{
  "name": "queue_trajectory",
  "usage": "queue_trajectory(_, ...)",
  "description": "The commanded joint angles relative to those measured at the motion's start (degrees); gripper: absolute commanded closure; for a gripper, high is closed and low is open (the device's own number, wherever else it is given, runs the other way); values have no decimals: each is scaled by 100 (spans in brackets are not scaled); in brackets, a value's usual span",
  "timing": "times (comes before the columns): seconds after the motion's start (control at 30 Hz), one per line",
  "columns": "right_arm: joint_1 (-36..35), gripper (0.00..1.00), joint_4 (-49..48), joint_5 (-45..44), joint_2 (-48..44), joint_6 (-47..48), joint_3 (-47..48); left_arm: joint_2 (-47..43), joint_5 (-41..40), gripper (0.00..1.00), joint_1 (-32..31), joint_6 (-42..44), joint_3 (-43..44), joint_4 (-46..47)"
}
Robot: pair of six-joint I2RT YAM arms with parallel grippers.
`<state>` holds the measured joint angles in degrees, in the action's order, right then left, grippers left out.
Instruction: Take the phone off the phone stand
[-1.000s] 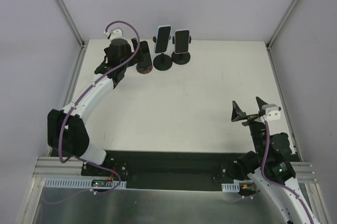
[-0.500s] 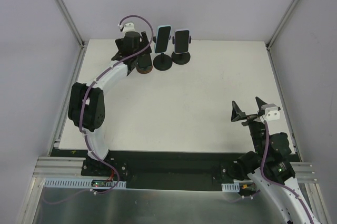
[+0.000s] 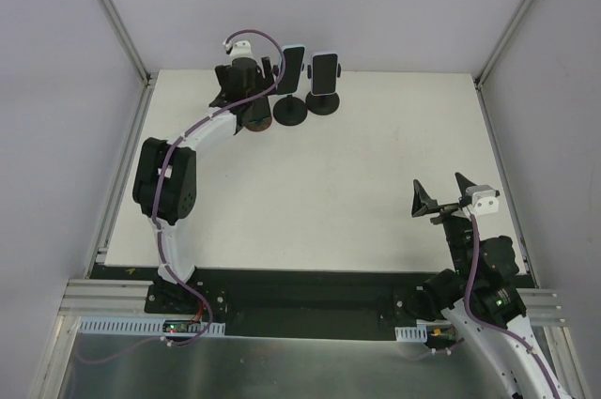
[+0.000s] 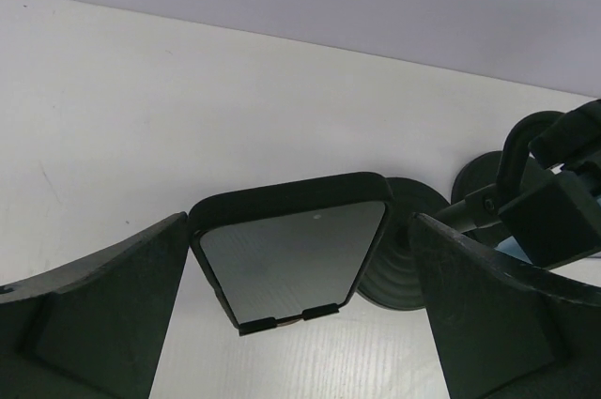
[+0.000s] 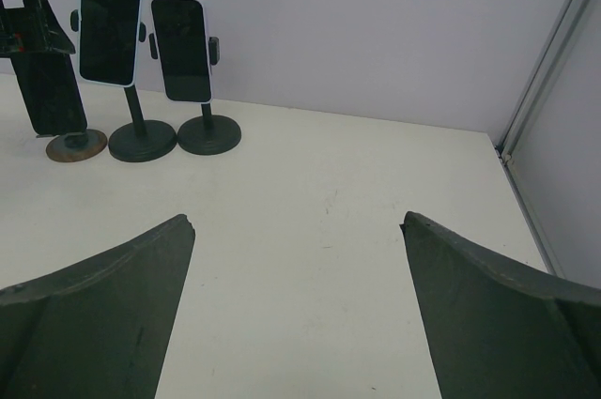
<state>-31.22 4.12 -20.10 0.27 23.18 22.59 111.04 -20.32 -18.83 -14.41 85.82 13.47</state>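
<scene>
though its corners curve, the phone (image 4: 291, 263) gleams.

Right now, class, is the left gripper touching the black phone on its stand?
Cannot tell. Left wrist view: the black phone sits between the left gripper's open fingers; one side shows a gap, the other fingertip seems to meet its corner.
</scene>
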Motion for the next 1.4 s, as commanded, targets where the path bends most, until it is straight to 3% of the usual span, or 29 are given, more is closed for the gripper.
queue_trajectory(0.0,-24,4,-289,-21,-1064,-6,0,172,-148,1,-77,176,268,261)
queue_trajectory(0.2,-24,4,-289,-12,-1047,2,0,304,-393,1,-86,141,330,138)
queue_trajectory(0.47,-24,4,-298,-3,-1038,2,0,278,-491,16,-77,106,242,76)
queue_trajectory(0.7,-33,4,-298,15,-1047,20,0,49,-508,34,-77,149,-73,68)
queue_trajectory(0.97,-24,4,-280,23,-1073,29,9,-574,-640,65,37,378,-724,7)
queue_trajectory(1.37,-33,4,-245,129,-1099,2,44,-1866,-561,69,634,712,-2016,-635)
